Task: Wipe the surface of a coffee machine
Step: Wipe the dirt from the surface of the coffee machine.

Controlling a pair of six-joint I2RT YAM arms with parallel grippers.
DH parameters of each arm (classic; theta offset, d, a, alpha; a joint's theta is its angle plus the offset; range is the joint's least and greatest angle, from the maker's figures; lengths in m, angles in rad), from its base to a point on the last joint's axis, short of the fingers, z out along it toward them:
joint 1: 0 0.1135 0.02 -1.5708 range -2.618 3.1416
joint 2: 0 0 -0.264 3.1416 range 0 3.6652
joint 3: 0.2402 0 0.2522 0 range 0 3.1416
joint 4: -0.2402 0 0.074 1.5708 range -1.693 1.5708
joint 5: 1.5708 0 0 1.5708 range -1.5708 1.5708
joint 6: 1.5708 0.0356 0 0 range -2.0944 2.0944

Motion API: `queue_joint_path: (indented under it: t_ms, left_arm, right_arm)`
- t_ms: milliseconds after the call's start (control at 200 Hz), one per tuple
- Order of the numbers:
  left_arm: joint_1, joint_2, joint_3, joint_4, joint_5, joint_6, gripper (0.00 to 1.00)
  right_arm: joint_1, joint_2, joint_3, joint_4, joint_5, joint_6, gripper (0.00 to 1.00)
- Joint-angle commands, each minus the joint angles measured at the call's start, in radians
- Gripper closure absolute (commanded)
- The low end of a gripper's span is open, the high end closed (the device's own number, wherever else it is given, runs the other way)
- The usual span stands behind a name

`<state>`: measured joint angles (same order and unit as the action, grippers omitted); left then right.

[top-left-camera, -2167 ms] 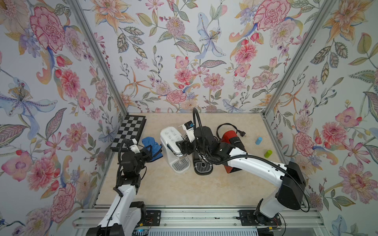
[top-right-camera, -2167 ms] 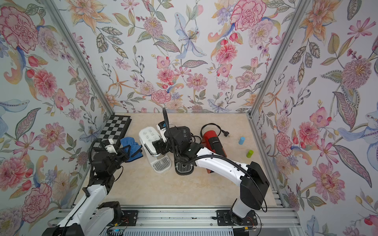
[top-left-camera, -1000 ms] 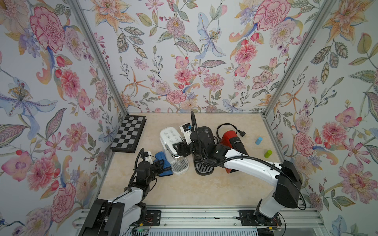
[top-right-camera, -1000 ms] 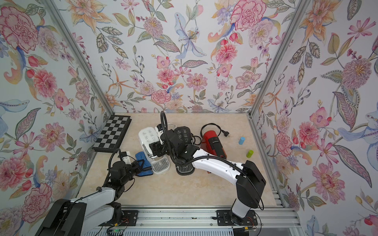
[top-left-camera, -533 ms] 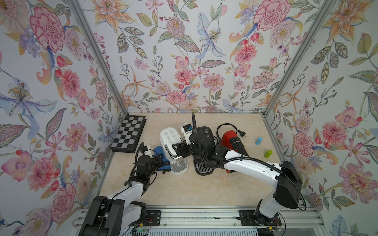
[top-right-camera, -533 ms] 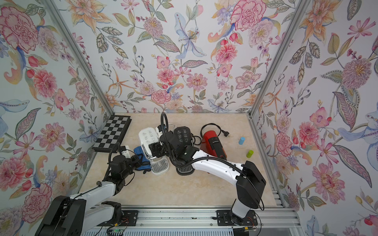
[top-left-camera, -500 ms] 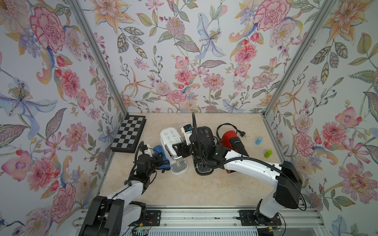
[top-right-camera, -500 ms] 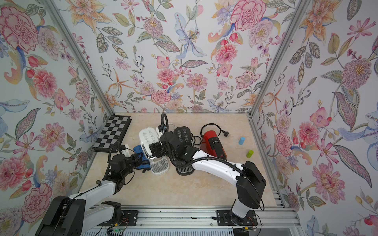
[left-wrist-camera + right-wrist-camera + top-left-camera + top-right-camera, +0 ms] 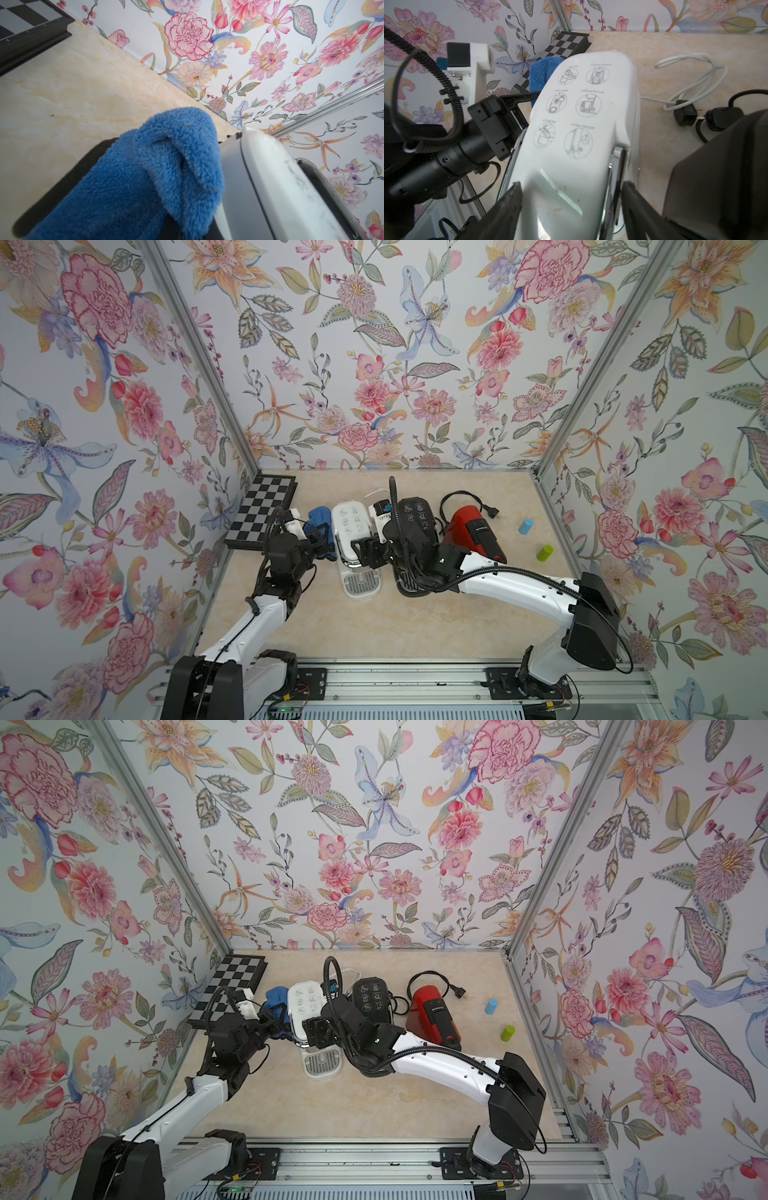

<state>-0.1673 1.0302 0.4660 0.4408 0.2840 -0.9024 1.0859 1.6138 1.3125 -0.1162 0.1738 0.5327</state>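
While the right gripper (image 9: pixel 571 187) clamps the white coffee machine (image 9: pixel 351 526) between its jaws, the left gripper (image 9: pixel 322 537) pinches the blue cloth (image 9: pixel 318 517) against the machine's side just ahead; side-wiping seems underway, and next needs a steady pressed stroke.

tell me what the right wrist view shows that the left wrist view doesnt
Only right wrist: the pictograms on top of the white coffee machine, the right claw gripping its sides, the left arm. Only left wrist: where the blue cloth lies against the machine's side. Both: cloth, machine, chessboard, table.
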Motion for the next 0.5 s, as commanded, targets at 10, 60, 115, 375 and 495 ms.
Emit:
queue_joint_path:
  t_ms: [10, 60, 115, 375, 495]
  left_arm:
    - [-0.045, -0.094, 0.084, -0.080, 0.081, 0.031, 1.00]
    - [-0.045, -0.117, 0.083, -0.109, 0.086, 0.030, 1.00]
    - [-0.046, -0.142, 0.063, -0.118, 0.098, 0.013, 1.00]
    - [-0.097, -0.352, -0.100, -0.183, 0.089, -0.085, 1.00]
    - [-0.149, -0.433, -0.130, -0.258, 0.077, -0.089, 1.00]
  right_arm:
    - [0.044, 0.070, -0.053, -0.126, -0.089, 0.016, 0.25]
    - [0.044, 0.075, -0.054, -0.124, -0.083, 0.017, 0.25]
    - [0.043, 0.071, -0.057, -0.124, -0.074, 0.016, 0.25]
    - [0.039, 0.068, -0.063, -0.122, -0.054, 0.016, 0.25]
    - [0.038, 0.077, -0.060, -0.121, -0.052, 0.018, 0.25]
